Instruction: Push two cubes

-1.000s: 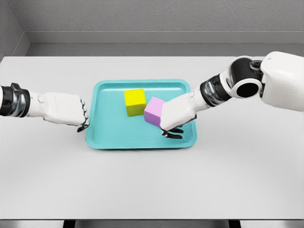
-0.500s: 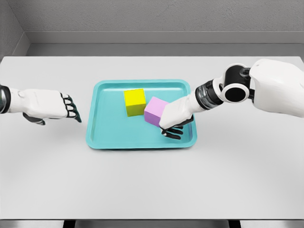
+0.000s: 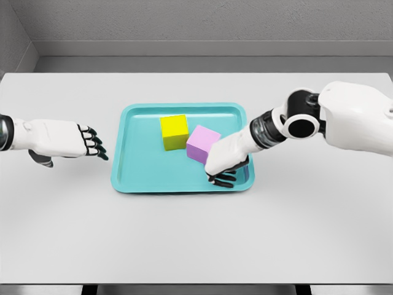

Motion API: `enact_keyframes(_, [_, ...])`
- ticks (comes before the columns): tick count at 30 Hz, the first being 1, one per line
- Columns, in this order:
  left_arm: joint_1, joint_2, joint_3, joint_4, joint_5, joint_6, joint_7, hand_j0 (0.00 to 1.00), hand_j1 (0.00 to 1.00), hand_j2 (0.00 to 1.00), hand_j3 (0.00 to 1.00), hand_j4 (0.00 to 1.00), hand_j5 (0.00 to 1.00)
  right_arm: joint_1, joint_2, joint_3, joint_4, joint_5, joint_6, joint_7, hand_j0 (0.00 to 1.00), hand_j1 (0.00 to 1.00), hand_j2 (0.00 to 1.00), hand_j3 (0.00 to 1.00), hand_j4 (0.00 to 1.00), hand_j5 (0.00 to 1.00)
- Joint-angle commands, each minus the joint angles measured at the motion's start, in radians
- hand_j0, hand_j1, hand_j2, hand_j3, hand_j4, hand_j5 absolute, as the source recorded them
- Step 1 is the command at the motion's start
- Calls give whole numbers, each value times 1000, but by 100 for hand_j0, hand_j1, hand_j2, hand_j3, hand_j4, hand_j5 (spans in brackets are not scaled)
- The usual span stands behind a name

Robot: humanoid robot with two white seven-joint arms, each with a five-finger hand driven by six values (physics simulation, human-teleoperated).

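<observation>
Grey table (image 3: 196, 233) carries a teal tray (image 3: 141, 181). Right hand (image 3: 224, 161) sits inside it, fingers relaxed, holding nothing, pressed against the pink cube (image 3: 201, 144), which touches the yellow cube (image 3: 174, 131). Left hand (image 3: 67, 139) hovers beside the tray, fingers spread, empty.

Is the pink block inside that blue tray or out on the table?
Inside. The pink cube sits on the teal tray's floor, within its raised rim, beside the yellow cube.
</observation>
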Motion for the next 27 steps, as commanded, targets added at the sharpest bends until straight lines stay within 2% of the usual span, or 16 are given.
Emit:
enact_keyframes(1, [0, 1, 2, 1, 3, 2, 0, 100, 100, 100, 100, 100, 100, 0, 1, 4, -13, -2, -34, 0, 10, 10, 10, 10, 10, 10])
enact_keyframes(4, [-2, -9, 5, -21, 5, 2, 0, 100, 100, 100, 100, 100, 100, 0, 11, 4, -6, -4, -32, 0, 10, 10, 10, 10, 10, 10])
enact_keyframes(7, [9, -11, 42, -42, 16, 2, 0, 100, 100, 100, 100, 100, 100, 0, 27, 4, -3, -5, -29, 0, 10, 10, 10, 10, 10, 10])
enact_keyframes(8, [54, -11, 94, -41, 17, 2, 0, 100, 100, 100, 100, 100, 100, 0, 28, 4, -1, -5, -29, 0, 10, 10, 10, 10, 10, 10])
enact_keyframes(9, [130, -9, 194, -42, 17, 2, 0, 100, 100, 100, 100, 100, 100, -2, 33, 4, 2, -7, -28, 0, 10, 10, 10, 10, 10, 10])
enact_keyframes(10, [182, -11, 246, -41, 14, 2, 0, 100, 100, 100, 100, 100, 100, -2, 36, 4, 4, -7, -28, 0, 10, 10, 10, 10, 10, 10])
enact_keyframes(27, [189, -6, 254, -99, 22, 2, 0, 100, 100, 100, 100, 100, 100, -5, 57, 1, 82, -15, -14, 0, 10, 10, 10, 10, 10, 10])
